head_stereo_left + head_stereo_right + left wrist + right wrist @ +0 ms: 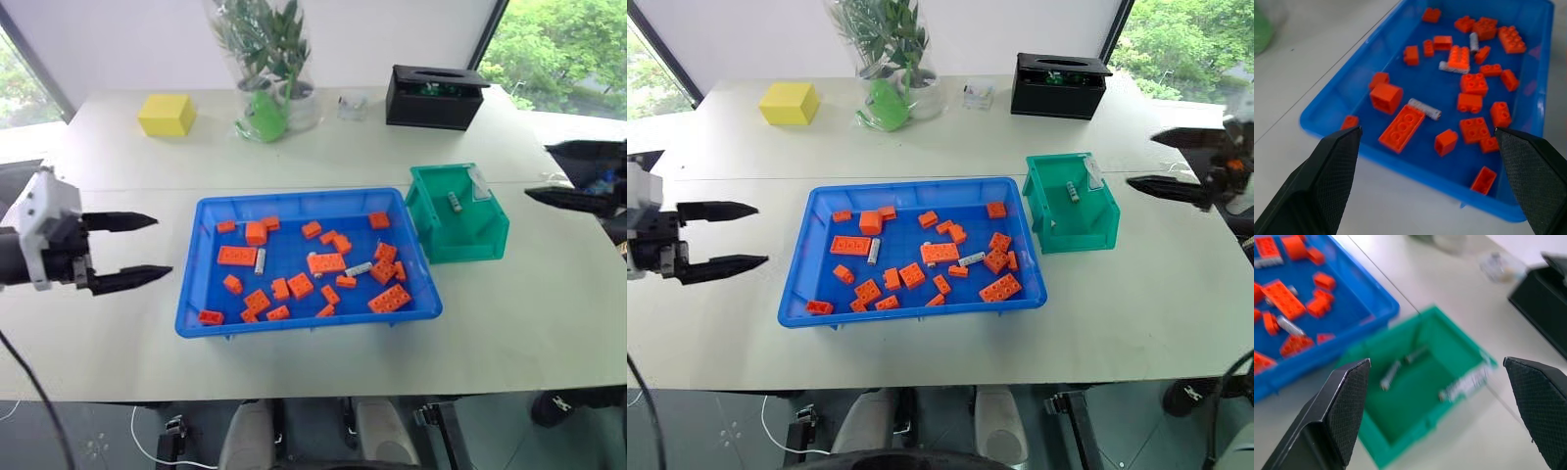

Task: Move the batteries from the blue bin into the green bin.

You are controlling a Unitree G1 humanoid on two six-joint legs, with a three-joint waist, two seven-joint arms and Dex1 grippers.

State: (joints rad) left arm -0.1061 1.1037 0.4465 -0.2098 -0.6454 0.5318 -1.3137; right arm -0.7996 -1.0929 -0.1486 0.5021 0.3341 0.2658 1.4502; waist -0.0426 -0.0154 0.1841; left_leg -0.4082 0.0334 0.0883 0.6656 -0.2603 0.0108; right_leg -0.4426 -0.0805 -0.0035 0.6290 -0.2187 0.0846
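We find the task partly complete: the green bin (458,215), just beside the far right corner of the blue bin (306,323) on the bench (118,343), already holds at least two batteries (1391,374). At least three more batteries (1424,108) lie among the orange bricks (236,256) inside the blue bin and, in our judgement, remain to be moved. The left gripper (134,251) hangs off the left side of the blue bin and the right gripper (1161,162) beyond the green bin, both with jaws wide and empty.
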